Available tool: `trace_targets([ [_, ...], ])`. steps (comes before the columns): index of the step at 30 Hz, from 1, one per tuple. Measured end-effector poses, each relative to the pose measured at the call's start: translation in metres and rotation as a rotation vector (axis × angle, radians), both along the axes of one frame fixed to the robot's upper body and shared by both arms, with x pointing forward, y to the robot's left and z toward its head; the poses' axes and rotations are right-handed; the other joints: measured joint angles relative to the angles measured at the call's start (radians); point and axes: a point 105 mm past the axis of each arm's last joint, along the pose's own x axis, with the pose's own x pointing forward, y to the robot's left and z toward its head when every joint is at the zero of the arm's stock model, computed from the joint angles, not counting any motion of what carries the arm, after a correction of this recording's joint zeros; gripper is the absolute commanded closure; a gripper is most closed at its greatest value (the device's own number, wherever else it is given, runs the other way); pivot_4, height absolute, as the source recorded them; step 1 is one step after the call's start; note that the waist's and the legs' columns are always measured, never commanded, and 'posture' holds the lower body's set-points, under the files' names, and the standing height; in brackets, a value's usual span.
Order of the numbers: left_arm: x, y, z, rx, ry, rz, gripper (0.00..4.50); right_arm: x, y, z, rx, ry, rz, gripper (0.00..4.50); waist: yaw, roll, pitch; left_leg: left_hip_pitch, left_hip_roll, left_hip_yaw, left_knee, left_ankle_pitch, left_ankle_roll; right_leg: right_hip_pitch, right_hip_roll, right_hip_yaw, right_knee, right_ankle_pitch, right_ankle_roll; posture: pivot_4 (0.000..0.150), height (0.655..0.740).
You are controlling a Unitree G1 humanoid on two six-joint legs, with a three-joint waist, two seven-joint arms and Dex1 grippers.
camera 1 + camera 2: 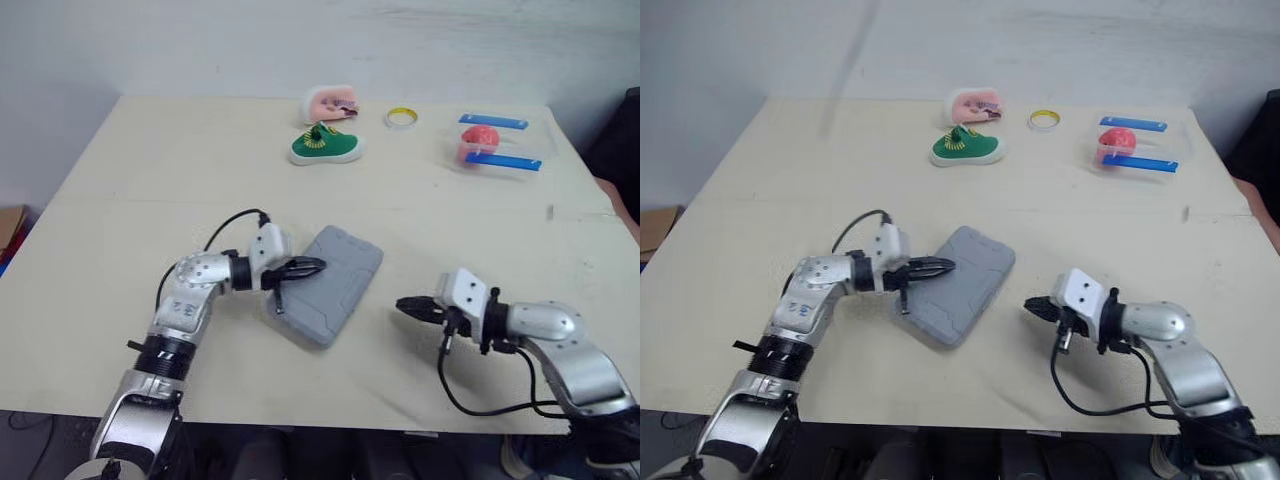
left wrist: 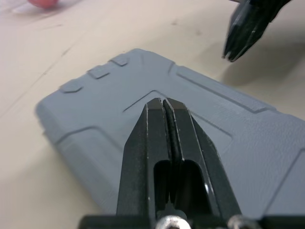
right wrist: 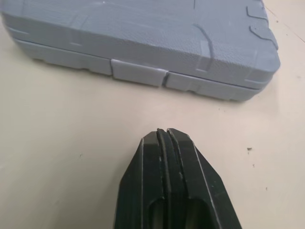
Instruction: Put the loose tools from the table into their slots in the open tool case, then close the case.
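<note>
Both pairs of jaws are clenched empty, left gripper [image 1: 316, 267] over the closed tool case [image 1: 336, 296], right gripper [image 1: 401, 305] near it.

my arms [image 1: 190, 290] are silver with white wrist blocks [image 1: 466, 290] and looping black cables [image 1: 235, 218]; my left claw [image 1: 320, 266] and right claw [image 1: 400, 304] are black, tapered, perhaps ribbed.

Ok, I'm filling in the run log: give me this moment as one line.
tool case: closed | left gripper: shut, over lid | right gripper: shut, beside case
</note>
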Motion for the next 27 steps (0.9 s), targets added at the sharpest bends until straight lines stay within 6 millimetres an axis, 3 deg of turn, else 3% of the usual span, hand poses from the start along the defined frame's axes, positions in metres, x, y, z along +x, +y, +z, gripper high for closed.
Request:
trace_targets([
  [4,-0.007,0.043,0.011,-0.011,-0.004,0.075,4.49,-0.014,-0.029,0.019,0.008,-0.080,0.008,4.43,-0.003,0.000,0.004,0.001,0.000,0.000,0.000,-0.001,0.001,0.002,0.000,0.000,-0.002,0.000,0.000,0.150,0.7400],
  [8,-0.023,0.084,0.009,0.027,0.053,0.150,2.80,-0.017,-0.053,0.044,0.063,-0.101,-0.057,4.50,-0.003,-0.001,0.008,0.002,0.000,0.000,-0.001,-0.002,0.004,0.002,0.000,0.000,-0.001,0.000,0.001,0.150,0.7400],
  [9,-0.026,0.094,0.009,0.045,0.056,0.178,2.24,-0.019,-0.059,0.047,0.077,-0.090,-0.074,3.82,-0.002,-0.001,0.008,0.002,0.000,-0.001,-0.002,-0.002,0.004,0.002,0.000,0.000,-0.001,0.000,0.001,0.150,0.7400],
  [10,-0.026,0.102,0.011,0.053,0.049,0.212,1.79,-0.020,-0.062,0.050,0.096,-0.088,-0.087,3.53,-0.001,-0.001,0.008,0.003,0.000,-0.001,-0.002,-0.003,0.005,0.002,0.000,0.000,-0.001,0.000,0.000,0.150,0.7400],
  [11,-0.026,0.109,0.014,0.049,0.033,0.252,1.08,-0.021,-0.063,0.052,0.114,-0.083,-0.093,2.78,0.000,-0.001,0.008,0.002,0.000,-0.001,-0.001,-0.003,0.005,0.002,0.000,0.000,-0.001,0.000,0.000,0.150,0.7400],
  [13,-0.025,0.116,0.016,0.044,0.021,0.285,0.46,-0.022,-0.062,0.052,0.117,-0.081,-0.089,2.12,0.003,-0.001,0.008,0.002,0.000,-0.002,-0.001,-0.003,0.006,0.003,-0.001,0.000,-0.001,0.000,0.000,0.150,0.7400],
  [14,-0.028,0.134,0.010,0.088,0.022,0.356,0.02,-0.024,-0.066,0.053,0.084,-0.084,-0.094,1.62,0.000,0.000,0.008,0.002,-0.001,-0.002,-0.002,-0.004,0.006,0.002,-0.002,0.000,-0.002,0.000,0.000,0.150,0.7400],
  [17,-0.033,0.180,0.000,0.132,0.045,0.535,0.00,-0.025,-0.092,0.064,0.001,-0.127,-0.167,0.06,-0.004,0.002,0.010,0.002,-0.001,-0.001,-0.004,-0.004,0.007,0.002,-0.002,0.000,-0.004,0.000,0.000,0.150,0.7400],
  [19,-0.036,0.190,-0.001,0.150,0.048,0.573,0.00,-0.025,-0.096,0.070,-0.013,-0.162,-0.179,0.06,-0.002,0.002,0.010,0.002,0.000,-0.001,-0.005,-0.004,0.006,0.002,-0.002,0.000,-0.004,0.000,0.000,0.150,0.7400],
  [27,-0.039,0.191,-0.002,0.169,0.031,0.589,0.00,-0.015,-0.094,0.080,-0.042,-0.266,-0.163,0.06,-0.002,0.003,0.011,0.002,-0.001,-0.001,-0.006,-0.004,0.006,0.001,-0.002,0.000,-0.005,0.000,0.000,0.150,0.7400],
])
